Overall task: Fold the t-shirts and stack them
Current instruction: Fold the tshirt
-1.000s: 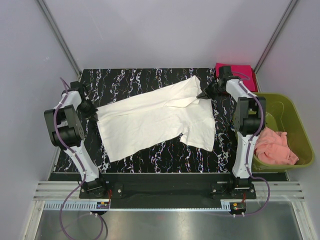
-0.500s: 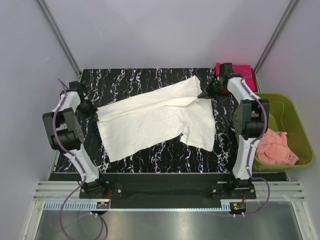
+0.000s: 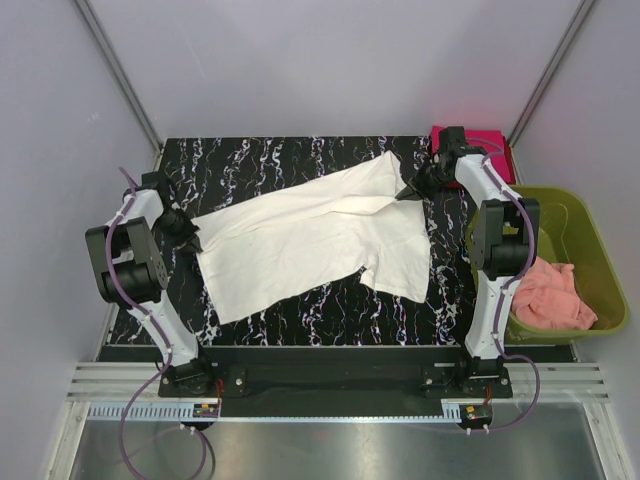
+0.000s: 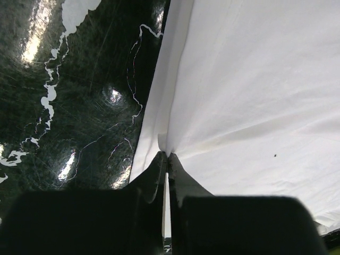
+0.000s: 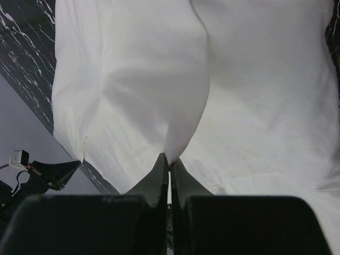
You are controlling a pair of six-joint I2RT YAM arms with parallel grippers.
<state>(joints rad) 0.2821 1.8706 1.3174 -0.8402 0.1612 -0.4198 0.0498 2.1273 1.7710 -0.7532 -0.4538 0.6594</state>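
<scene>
On the table's [image 3: 250,160] left side, the left gripper [image 4: 166,162] pinches the white tee [image 3: 310,240] at its left edge, jaws pressed together on a tuck of cloth. The tee lies spread slantwise across the middle of the table, with a loose flap doubled over toward its far right. There the right gripper [image 5: 169,159] nips a fold in the same way. Just behind it, at the far right corner, sits the red tee [image 3: 492,150]. A green bin [image 3: 600,250] further right holds pink cloth [image 3: 548,295]. The step looks like stretching the white tee flat before folding. Next, the arms should draw apart evenly, without slipping, until the flap smooths out.
</scene>
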